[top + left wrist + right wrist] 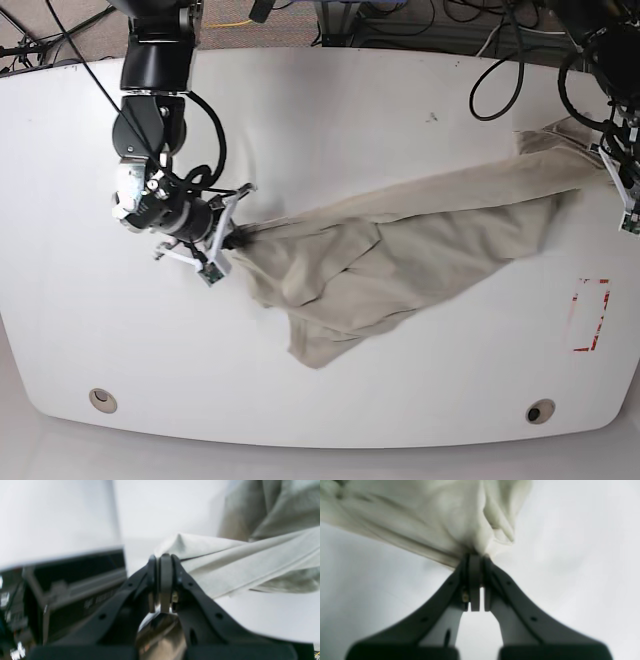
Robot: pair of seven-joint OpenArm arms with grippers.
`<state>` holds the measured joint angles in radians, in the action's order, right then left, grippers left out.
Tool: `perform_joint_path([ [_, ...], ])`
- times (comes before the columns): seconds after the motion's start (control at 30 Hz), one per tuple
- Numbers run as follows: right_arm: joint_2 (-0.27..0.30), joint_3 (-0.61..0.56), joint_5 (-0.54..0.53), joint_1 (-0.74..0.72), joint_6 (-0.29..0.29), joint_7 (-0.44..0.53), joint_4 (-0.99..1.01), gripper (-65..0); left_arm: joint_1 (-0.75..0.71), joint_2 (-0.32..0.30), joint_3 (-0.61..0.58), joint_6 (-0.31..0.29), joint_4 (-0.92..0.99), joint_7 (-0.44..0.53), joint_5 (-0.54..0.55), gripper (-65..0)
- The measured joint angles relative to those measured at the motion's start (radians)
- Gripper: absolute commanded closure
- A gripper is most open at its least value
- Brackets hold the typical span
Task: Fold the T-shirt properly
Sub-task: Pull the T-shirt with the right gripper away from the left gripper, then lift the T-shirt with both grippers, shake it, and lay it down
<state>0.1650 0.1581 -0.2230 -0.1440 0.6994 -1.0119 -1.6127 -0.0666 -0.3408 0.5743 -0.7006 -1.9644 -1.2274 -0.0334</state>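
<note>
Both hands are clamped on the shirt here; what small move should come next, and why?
Probably lift and draw both hands apart a little. The right hand and left hand each pinch an end of the T-shirt, which sags bunched and twisted on the table, so tension should spread it flat.

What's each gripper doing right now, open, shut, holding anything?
Left gripper: shut on the T-shirt.
Right gripper: shut on the T-shirt's other end.
</note>
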Motion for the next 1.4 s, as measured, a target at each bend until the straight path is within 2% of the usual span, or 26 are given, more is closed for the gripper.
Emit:
perform_joint_path([
  [0.1, 0.03, 0.073, -0.001, 0.031, -0.002, -0.037, -0.043, 0.0, 0.03, 0.016, -0.062, 0.0, 0.0, -0.003, -0.006, 0.0],
  [0.27, 0.069, 0.165, -0.001, 0.101, 0.0, -0.086, -0.139, 0.0, 0.083, 0.08, -0.125, 0.0, 0.0, -0.006, 0.004, 0.0],
  [0.43, 0.071, 0.206, 0.0, 0.124, 0.0, -0.143, -0.242, 0.0, 0.163, 0.103, -0.206, 0.0, 0.0, -0.006, -0.003, 0.0],
  [0.57, 0.072, 0.229, -0.003, 0.1, 0.0, -0.164, -0.306, 0.0, 0.233, 0.151, -0.249, 0.0, 0.0, -0.013, -0.014, 0.0],
  [0.7, 0.092, 0.214, -0.004, 0.024, 0.001, -0.189, -0.302, 0.0, 0.338, 0.187, -0.306, -0.001, 0.0, -0.011, -0.013, 0.0],
  [0.9, 0.118, 0.215, -0.002, -0.126, 0.0, -0.181, -0.232, 0.0, 0.462, 0.185, -0.368, 0.0, 0.001, -0.014, -0.016, 0.0],
  [1.03, 0.145, 0.204, -0.006, -0.227, 0.001, -0.214, -0.163, 0.0, 0.542, 0.185, -0.387, 0.0, 0.002, -0.01, -0.012, 0.0],
  [1.17, 0.186, 0.132, 0.005, -0.332, -0.002, -0.22, -0.102, 0.0, 0.614, 0.185, -0.386, 0.0, 0.003, -0.014, -0.015, 0.0],
  [1.4, 0.198, 0.047, 0.0, -0.489, 0.002, -0.22, -0.053, 0.0, 0.755, 0.178, -0.38, -0.002, 0.005, -0.018, -0.014, 0.0],
])
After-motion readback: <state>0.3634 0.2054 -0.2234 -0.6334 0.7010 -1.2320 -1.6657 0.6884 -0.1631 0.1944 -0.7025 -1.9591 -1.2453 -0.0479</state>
